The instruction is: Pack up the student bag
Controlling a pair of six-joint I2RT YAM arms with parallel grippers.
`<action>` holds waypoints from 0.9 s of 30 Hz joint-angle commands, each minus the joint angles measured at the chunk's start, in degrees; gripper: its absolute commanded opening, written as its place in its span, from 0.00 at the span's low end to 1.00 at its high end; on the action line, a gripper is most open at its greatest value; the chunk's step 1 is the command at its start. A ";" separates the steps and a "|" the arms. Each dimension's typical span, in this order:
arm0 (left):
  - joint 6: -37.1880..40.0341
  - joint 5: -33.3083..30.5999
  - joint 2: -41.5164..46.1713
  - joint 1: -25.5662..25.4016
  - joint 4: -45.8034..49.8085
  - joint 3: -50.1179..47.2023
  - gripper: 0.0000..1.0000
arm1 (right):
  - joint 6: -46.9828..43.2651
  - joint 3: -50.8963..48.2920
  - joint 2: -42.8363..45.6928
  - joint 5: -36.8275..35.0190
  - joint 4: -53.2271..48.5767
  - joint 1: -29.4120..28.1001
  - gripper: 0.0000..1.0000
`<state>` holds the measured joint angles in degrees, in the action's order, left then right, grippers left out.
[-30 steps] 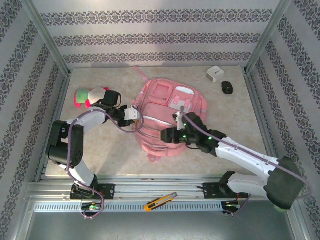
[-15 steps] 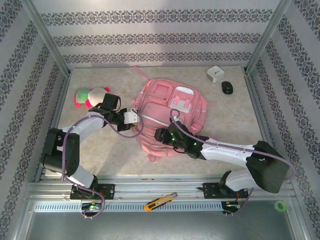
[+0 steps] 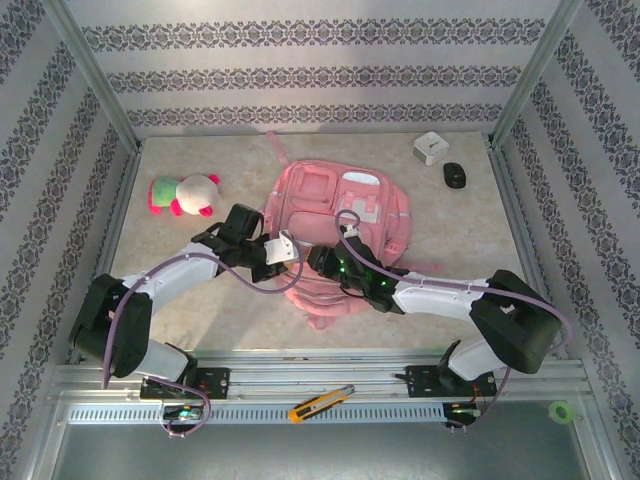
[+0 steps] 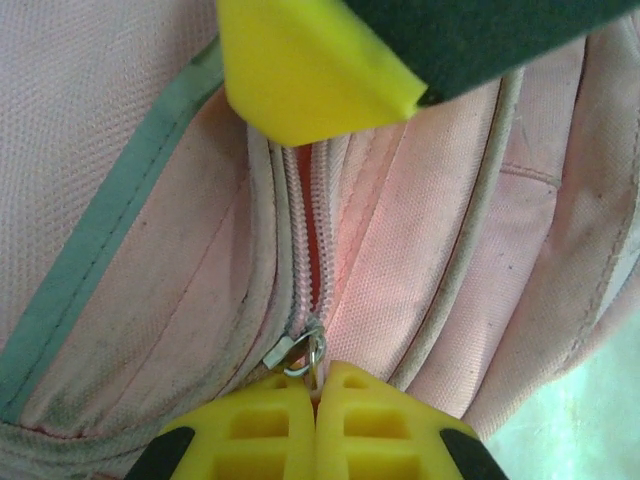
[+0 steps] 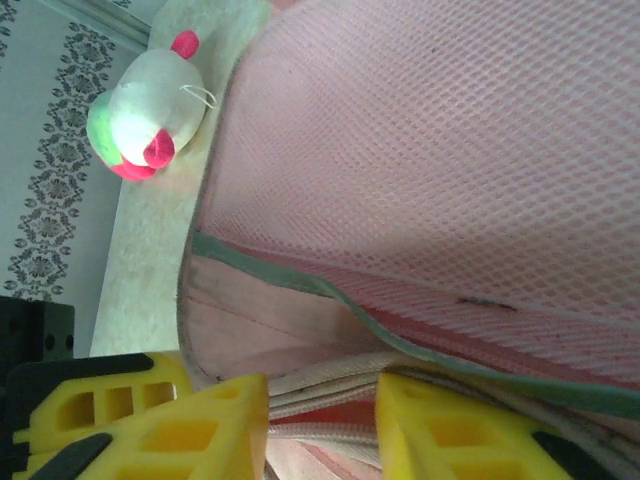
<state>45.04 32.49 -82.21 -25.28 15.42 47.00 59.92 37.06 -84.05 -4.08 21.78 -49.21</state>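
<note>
Pink student bag point(image 3: 345, 215) lies at frame centre; left gripper point(image 4: 318, 395), its yellow fingers pressed together, pinches the metal zipper pull point(image 4: 303, 350); right gripper point(image 5: 322, 420) stands spread over the bag's edge; plush toy point(image 3: 185, 193) sits upper left.

The arms hide parts of the student bag.

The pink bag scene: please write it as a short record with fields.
bag: pink backpack flat on the table, main zipper partly open
left gripper: at the zipper pull, fingers pressed together around it
right gripper: open, straddling the bag's edge seam
toy: plush left of the bag
far right corner: white box, black mouse
front rail: yellow knife
</note>
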 commanded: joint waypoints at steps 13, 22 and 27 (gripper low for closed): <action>-18.53 -7.39 1.62 -2.34 -10.26 -3.96 0.00 | -3.38 -8.11 25.46 4.62 -24.81 13.43 0.61; -21.69 -7.83 2.00 -2.86 -7.89 -3.20 0.00 | -4.17 -10.25 21.69 15.07 -19.77 20.94 0.48; -25.54 -9.74 1.35 -5.01 -3.71 -1.46 0.00 | -1.92 -9.79 14.92 17.54 -11.39 17.84 0.35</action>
<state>23.49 24.97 -81.25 -28.49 9.67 43.75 57.04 27.24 -66.46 9.39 4.54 -29.32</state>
